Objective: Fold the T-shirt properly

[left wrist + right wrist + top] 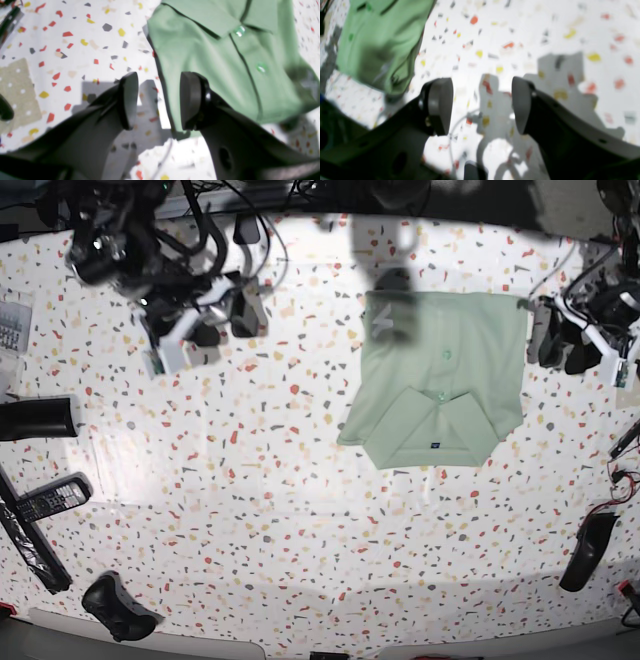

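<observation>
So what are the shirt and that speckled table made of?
The shirt looks like soft matte knit cloth: it creases, lies limp, and has a stitched collar with glossy green buttons, probably plastic. The table looks like white terrazzo or a print imitating it, with coloured chips; which one I can't tell.

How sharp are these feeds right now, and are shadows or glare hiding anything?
Left wrist: shirt collar and buttons readable, right edge blurred, left gripper shadow on the table. Right wrist: soft throughout, right gripper shadow sprawling over bright tabletop. Base: sharpest; dark patch on the shirt's far edge, bright patch at left.
</observation>
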You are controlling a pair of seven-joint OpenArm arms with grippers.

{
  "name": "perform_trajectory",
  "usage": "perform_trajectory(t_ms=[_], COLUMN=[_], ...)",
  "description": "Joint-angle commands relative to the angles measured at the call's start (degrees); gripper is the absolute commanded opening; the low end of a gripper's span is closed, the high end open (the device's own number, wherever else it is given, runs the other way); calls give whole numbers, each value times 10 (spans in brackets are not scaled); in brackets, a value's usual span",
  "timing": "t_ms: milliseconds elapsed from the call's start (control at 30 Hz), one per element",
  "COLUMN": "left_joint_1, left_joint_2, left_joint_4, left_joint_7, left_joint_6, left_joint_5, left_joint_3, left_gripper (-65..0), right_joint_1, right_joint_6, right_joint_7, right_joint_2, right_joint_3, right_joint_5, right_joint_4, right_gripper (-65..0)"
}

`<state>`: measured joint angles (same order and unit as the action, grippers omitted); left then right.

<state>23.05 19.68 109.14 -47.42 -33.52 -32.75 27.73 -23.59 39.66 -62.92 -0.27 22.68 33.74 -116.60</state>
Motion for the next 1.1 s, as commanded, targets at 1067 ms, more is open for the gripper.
perform_trajectory(t_ms=[1067], left_joint_1=[361], left_joint_2=[0], left_joint_4=[44], left_joint_7=[17], left_joint_6=[-21], left_joint_5=[54], left_joint_3=[3], left_gripper=[-405], right_joint_1=[-454], right_joint_6=[3], right_joint_7=[42], right_joint_2=[144], right_joint_3=[42], right_joint_5=[99], right_joint_4=[73], right_gripper=[-295])
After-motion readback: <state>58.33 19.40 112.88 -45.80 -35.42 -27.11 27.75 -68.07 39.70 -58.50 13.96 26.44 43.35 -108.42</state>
